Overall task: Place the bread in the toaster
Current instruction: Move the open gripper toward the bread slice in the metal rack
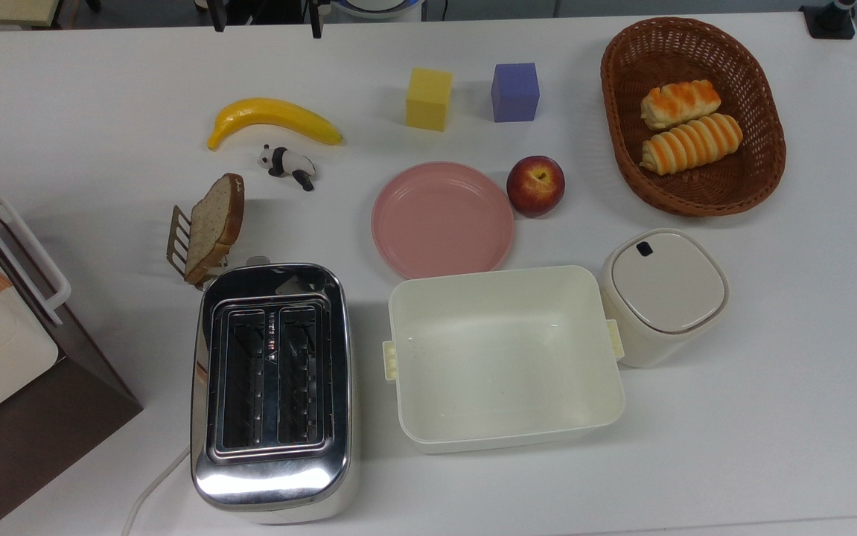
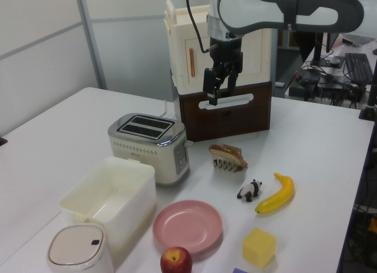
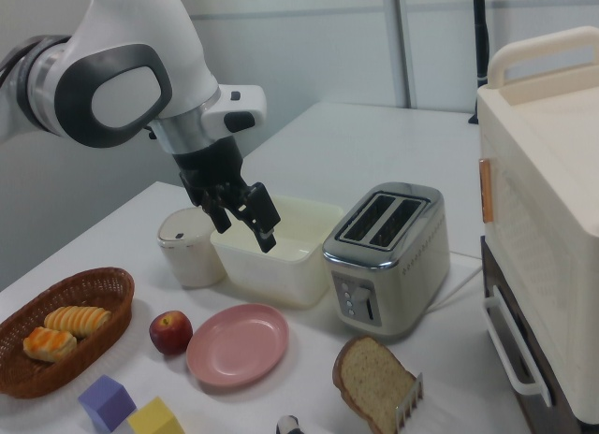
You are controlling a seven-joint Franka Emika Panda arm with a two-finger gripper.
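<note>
No legible writing on toaster (image 1: 272,387)

My top view looks straight down on the table (image 1: 63,112), while my left and right views look across it from adjacent sides, both catching the toaster (image 2: 150,146).

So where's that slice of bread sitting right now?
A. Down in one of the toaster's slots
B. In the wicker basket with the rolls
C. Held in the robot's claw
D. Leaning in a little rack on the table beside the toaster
D: the bread stands propped in a small rack on the table, next to the toaster, whose slots are empty; the claw is open and holds nothing.
</note>
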